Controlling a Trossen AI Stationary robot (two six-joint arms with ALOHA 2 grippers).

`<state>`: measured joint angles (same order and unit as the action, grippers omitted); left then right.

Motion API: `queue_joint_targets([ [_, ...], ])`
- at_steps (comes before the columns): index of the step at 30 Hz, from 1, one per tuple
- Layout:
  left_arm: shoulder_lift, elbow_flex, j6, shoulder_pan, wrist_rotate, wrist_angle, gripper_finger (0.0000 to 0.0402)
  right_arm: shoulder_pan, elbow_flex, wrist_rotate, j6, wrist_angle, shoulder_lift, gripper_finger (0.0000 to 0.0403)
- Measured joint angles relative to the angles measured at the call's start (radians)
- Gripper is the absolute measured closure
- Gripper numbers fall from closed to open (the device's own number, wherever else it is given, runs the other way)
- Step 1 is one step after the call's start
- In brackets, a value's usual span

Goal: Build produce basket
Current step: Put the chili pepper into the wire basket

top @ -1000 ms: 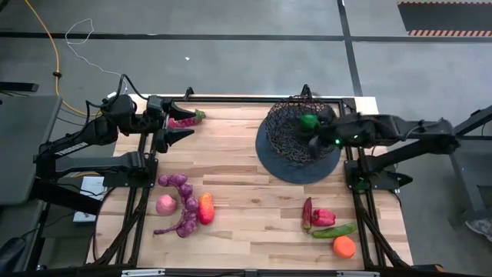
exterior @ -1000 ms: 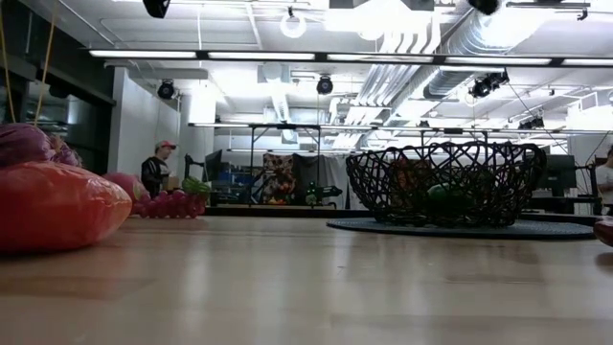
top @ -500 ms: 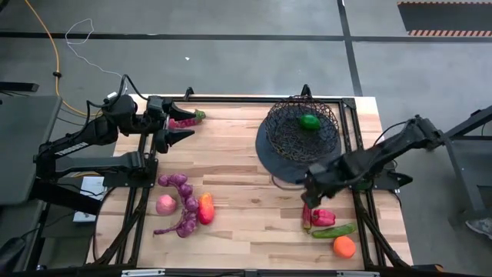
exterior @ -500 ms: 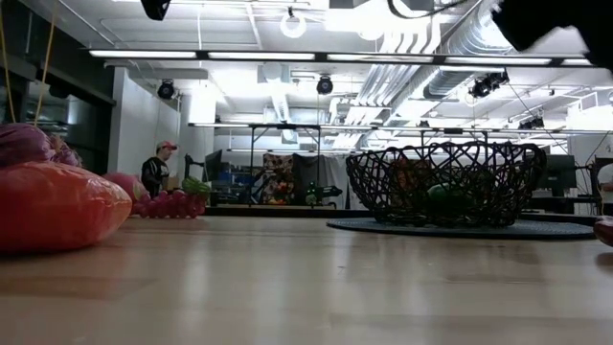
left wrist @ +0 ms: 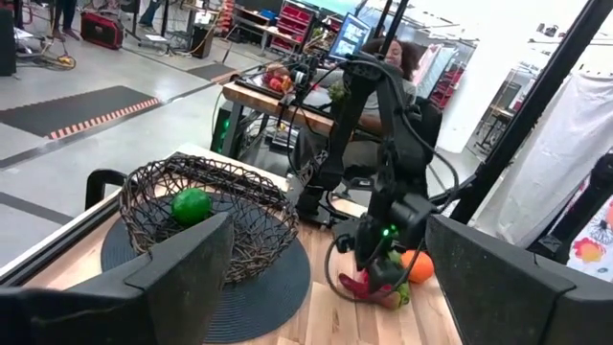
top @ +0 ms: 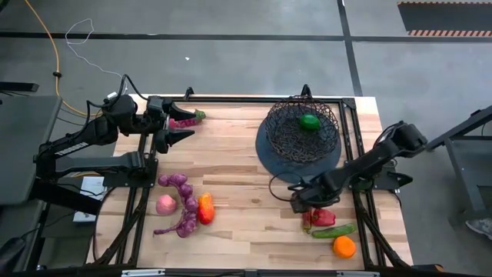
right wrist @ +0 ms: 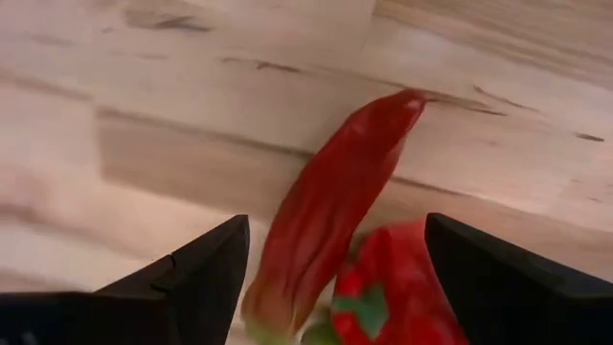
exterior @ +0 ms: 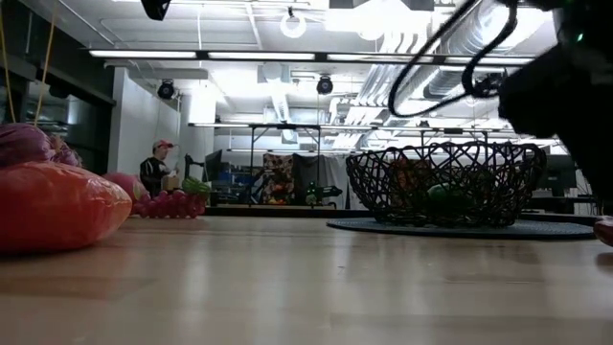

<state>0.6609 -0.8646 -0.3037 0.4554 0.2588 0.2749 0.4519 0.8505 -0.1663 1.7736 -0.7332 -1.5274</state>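
Well, left pincer (top: 183, 125) waits spread at worktop (top: 238, 165) back-left, pink-green piece (top: 187, 118) just beside. Nearer front: purple grapes (top: 181, 201), pink piece (top: 166, 205), orange-red piece (top: 205, 208). Basket (top: 301, 125) back-right holds green piece (top: 310, 121). My right pincer (top: 301, 201) spread, low over long red chili (right wrist: 326, 206); red pepper (right wrist: 395, 287) touching it, partly cut off. Green pod (top: 335, 230), orange (top: 344, 246) behind; arm blocks part of pile.

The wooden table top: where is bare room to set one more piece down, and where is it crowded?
The wooden table top is bare in its middle, between the purple grape bunch and the round black wire-mesh basket, and along the near edge. It is crowded near the right end effector, open above the long red chili pepper, red bell pepper and orange fruit.
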Motion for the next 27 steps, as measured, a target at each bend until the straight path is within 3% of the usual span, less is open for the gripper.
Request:
queue_joint_targets([
  [11, 0.000, 0.000, 0.001, 0.000, -0.008, 0.000, 0.0066, -0.001, 0.003, -0.001, 0.015, 0.012, -0.128, 0.0117],
  [19, 0.000, 0.000, 0.001, 0.000, -0.064, 0.000, 0.0066, -0.009, 0.005, 0.008, 0.050, 0.017, -0.133, 0.0208],
  [27, 0.000, 0.000, 0.001, 0.000, -0.065, -0.001, 0.0066, -0.048, 0.052, 0.010, -0.129, -0.017, -0.121, 0.0290],
])
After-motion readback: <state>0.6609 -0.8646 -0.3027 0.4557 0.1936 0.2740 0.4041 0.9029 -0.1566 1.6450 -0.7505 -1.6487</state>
